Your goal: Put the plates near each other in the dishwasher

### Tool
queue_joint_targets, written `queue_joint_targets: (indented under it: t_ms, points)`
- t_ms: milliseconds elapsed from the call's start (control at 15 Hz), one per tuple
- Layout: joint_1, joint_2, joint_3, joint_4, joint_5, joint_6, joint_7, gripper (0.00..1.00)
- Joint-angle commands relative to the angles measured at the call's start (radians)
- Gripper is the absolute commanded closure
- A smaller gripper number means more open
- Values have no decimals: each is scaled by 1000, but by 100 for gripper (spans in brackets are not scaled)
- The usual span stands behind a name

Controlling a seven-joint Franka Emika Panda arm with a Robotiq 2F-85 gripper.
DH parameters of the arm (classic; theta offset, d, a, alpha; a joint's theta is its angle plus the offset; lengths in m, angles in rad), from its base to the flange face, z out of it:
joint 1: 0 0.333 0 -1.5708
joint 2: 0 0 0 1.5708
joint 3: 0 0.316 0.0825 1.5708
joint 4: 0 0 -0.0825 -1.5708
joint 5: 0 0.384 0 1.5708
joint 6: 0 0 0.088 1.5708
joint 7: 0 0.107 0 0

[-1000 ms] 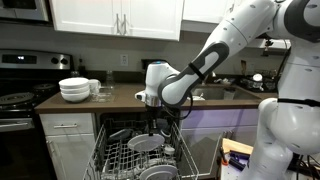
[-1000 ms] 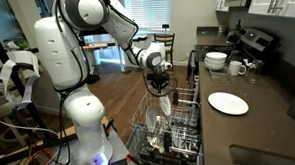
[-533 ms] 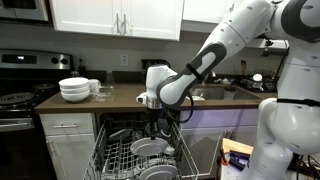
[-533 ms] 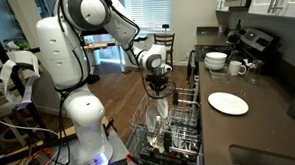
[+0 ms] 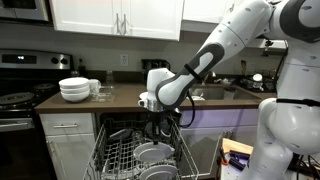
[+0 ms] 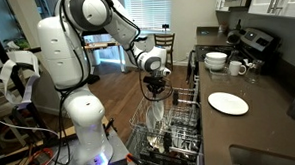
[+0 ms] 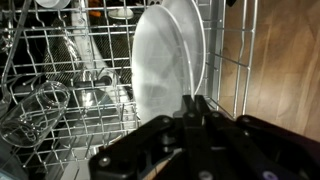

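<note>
Your gripper [image 7: 196,105] hangs over the dishwasher [image 7: 40,60]. Two plates [image 7: 160,70] stand upright, side by side, at 12 o'clock from the jaws. Jaws nearly together; whether they clamp a rim, cannot tell.

No readable text, labels or numbers anywhere

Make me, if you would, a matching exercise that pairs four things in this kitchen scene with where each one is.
Things:
1. two plates
2. stack of bowls
3. single plate
4. gripper

Places:
A. lying flat and alone on the countertop
B. just above the dishwasher rack
C. standing upright, side by side, in that rack
D. piled up on the counter next to the stove

Pairs: 1-C, 2-D, 3-A, 4-B
</note>
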Motion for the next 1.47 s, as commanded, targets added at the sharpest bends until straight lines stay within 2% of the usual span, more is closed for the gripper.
queue_joint_targets:
  t_ms: [0, 600, 1067, 1200, 1267, 1400]
  points:
    - [-24, 3, 21, -9, 46, -18, -57, 98]
    - [-43, 37, 27, -25, 38, -21, -98, 98]
    - [-51, 1, 30, -40, 46, -67, -90, 98]
    - [-46, -13, 27, -48, -5, -45, -53, 98]
    - [-45, 34, 27, -24, 0, -41, -49, 96]
    - [-44, 28, 26, -24, -1, -41, -49, 96]
